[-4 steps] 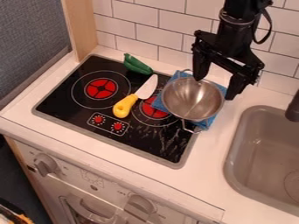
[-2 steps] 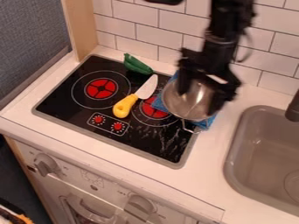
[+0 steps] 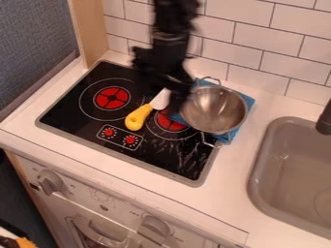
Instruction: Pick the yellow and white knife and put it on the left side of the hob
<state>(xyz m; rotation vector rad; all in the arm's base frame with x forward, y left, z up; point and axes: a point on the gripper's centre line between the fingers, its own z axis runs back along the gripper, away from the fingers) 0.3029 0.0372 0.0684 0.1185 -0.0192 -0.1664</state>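
The gripper (image 3: 163, 92) hangs over the back of the hob, blurred, above the blade end of the knife; how its jaws stand is unclear. The knife (image 3: 139, 117) lies across the middle of the hob, yellow handle toward the front and white blade pointing back right, the blade's tip hidden behind the gripper. On the black hob (image 3: 71, 109), the left side has a red burner (image 3: 112, 98), and another red burner (image 3: 171, 122) is right of the knife handle.
A metal pot (image 3: 213, 110) stands on a blue cloth (image 3: 248, 100) at the hob's right edge. Farther right is the grey sink (image 3: 291, 169). A tiled wall (image 3: 246, 53) rises behind, and a wooden post (image 3: 90, 31) stands at the back left.
The gripper has moved left, from above the pot to over the back of the hob, and now covers the green object and the blade's tip. The knife and pot have stayed put.
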